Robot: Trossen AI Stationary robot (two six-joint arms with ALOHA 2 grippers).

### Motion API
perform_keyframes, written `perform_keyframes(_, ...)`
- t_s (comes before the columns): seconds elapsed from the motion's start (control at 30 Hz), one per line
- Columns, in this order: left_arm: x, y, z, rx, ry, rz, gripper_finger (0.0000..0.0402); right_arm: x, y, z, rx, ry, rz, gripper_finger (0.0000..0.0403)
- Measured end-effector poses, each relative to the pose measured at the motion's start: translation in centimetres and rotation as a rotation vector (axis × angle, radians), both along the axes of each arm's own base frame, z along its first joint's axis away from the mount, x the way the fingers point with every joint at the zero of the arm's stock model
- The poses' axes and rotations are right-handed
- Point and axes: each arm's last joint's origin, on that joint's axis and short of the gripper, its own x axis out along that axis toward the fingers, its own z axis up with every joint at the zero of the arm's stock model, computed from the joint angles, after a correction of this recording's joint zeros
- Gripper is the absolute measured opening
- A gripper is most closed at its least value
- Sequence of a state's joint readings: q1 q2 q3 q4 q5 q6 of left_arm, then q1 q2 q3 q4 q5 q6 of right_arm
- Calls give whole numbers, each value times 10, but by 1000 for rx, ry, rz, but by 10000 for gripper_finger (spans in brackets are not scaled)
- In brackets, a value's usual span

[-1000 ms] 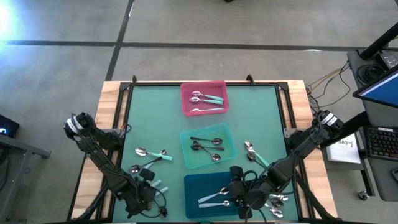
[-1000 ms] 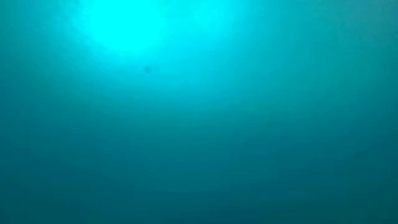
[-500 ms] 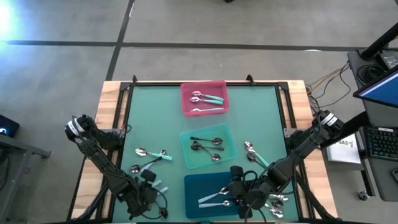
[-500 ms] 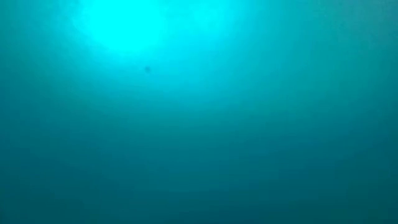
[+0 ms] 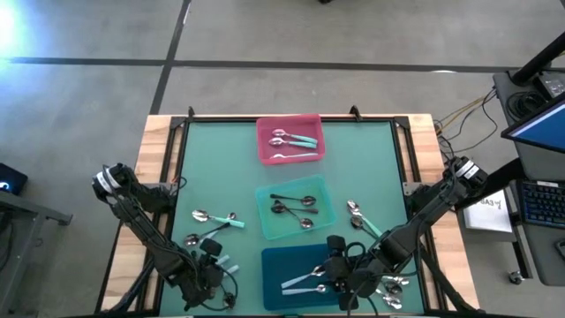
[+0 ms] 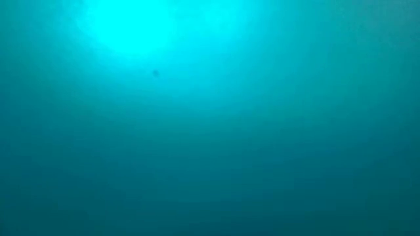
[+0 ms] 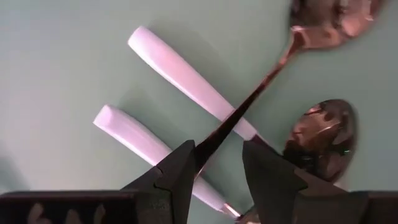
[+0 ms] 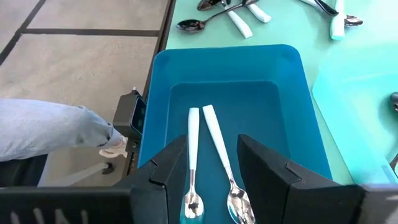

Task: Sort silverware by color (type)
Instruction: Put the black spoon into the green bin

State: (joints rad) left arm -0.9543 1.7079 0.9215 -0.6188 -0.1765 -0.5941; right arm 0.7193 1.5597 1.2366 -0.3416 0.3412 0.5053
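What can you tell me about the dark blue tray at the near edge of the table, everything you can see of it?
The dark blue tray is a rectangular bin that looks like plastic, with rounded corners, sloping walls and a flat floor. It sits flat on the green table mat at the near edge, just below the mint tray. Two pale-handled spoons with shiny metal bowls lie side by side on its floor. The right gripper hovers open above it, fingers either side of the spoons, not touching the tray.
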Motion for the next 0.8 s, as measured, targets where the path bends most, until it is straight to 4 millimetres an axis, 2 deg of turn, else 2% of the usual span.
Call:
perform_keyframes(0.17,4,-4,8,32,-14,-49,124,0,0,0,0,0,0,132)
perform_keyframes(0.8,7,-9,19,59,-17,-165,124,-1,-1,-2,-3,23,-12,132)
